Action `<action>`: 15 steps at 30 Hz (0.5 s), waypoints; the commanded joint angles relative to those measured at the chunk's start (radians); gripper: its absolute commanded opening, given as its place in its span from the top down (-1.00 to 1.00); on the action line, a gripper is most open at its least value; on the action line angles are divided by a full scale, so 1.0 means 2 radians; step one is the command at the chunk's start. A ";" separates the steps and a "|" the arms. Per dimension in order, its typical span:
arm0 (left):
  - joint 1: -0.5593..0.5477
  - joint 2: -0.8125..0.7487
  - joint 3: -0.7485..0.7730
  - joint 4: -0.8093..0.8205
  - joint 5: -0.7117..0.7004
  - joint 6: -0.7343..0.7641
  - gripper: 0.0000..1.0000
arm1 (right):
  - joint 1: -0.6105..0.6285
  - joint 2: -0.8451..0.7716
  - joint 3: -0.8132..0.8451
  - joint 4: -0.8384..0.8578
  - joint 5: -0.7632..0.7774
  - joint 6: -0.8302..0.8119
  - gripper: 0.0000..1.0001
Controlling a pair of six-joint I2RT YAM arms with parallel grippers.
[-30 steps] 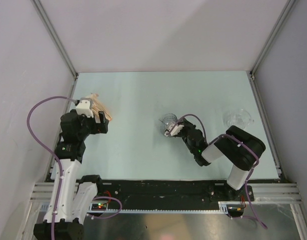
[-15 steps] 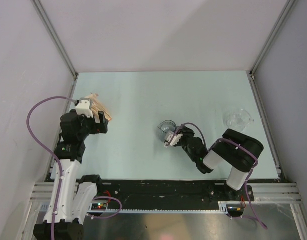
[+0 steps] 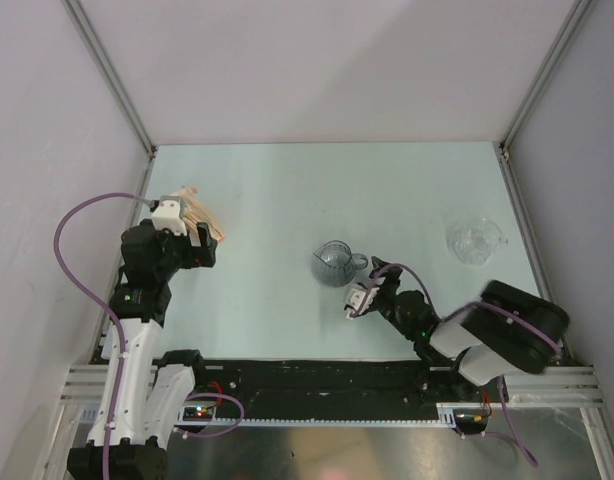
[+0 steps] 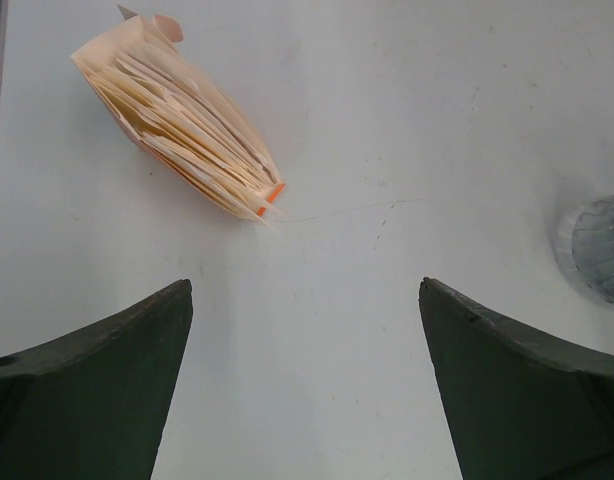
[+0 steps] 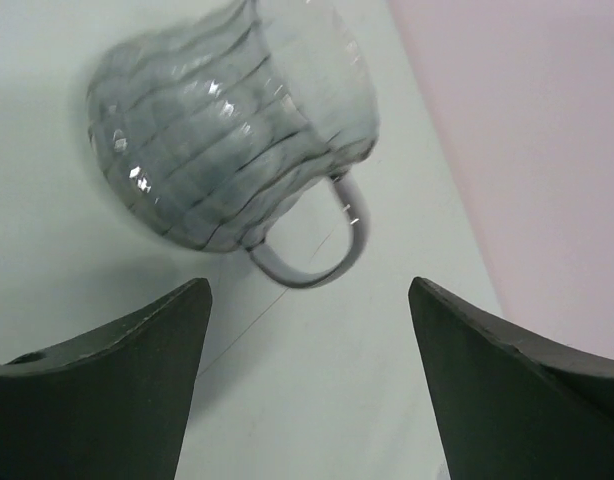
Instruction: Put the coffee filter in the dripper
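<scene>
The dripper [image 3: 334, 264], a translucent grey ribbed cup, stands on the table near its middle with its loop handle [image 5: 317, 255] turned toward my right gripper. My right gripper [image 3: 356, 299] is open just short of that handle, with nothing between its fingers [image 5: 309, 290]. The dripper [image 5: 227, 140] looks empty from the right wrist. My left gripper [image 3: 200, 244] hangs open over bare table [image 4: 306, 285] at the left; the dripper [image 4: 602, 245] shows at that view's right edge. The coffee filters show in the left wrist view.
A tan fan-shaped stack of paper coffee filters lies beyond the left gripper and fills the upper left of the left wrist view [image 4: 177, 125]. A clear glass vessel [image 3: 476, 239] stands at the far right. Enclosure walls and metal rails [image 3: 523, 215] border the table.
My right gripper has opened, let go of the dripper and drawn back toward the near edge. The dripper now stands a little nearer than before. The left arm has not moved.
</scene>
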State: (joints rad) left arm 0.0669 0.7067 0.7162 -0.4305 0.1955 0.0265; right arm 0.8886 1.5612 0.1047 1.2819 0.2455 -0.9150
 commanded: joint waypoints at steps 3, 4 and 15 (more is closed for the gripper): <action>0.003 -0.001 0.001 0.002 0.010 0.010 -0.97 | -0.009 -0.223 0.038 -0.258 -0.072 0.100 -0.72; 0.003 -0.001 0.001 0.001 0.012 0.011 -0.97 | -0.014 -0.237 0.064 -0.323 -0.063 0.112 -0.70; 0.003 -0.005 0.001 -0.009 0.043 0.021 -0.97 | -0.204 -0.290 0.281 -0.779 -0.303 0.182 -0.83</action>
State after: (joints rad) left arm 0.0669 0.7059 0.7162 -0.4541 0.2367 0.0429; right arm 0.6147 1.0210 0.5030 0.1421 -0.0853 -0.5999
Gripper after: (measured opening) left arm 0.985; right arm 0.868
